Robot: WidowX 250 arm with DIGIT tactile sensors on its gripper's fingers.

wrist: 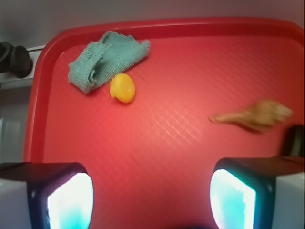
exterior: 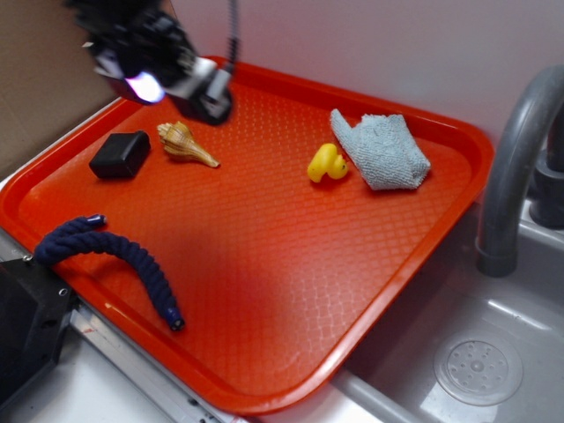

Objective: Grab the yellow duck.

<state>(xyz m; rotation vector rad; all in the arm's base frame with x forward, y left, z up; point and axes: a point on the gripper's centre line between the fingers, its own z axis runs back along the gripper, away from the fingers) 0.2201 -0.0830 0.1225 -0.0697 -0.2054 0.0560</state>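
The task is at its start: nothing is grasped. The tool (wrist: 151,195) hangs above the tray's (exterior: 264,291) far corner with its jaws apart and empty. The yellow duck (exterior: 327,164) sits on the tray, touching the grey cloth (exterior: 383,150), well apart from the tool. Approach and closing remain.

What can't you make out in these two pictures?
- Gripper: blurred by motion in the exterior view, its top cut off by the frame.
- Seashell: smeared in the wrist view.
- Black block: cut off by the wrist view's right edge.
- Yellow duck: its face can't be made out in the wrist view.
- Faucet: its top is cut off by the exterior view's right edge.
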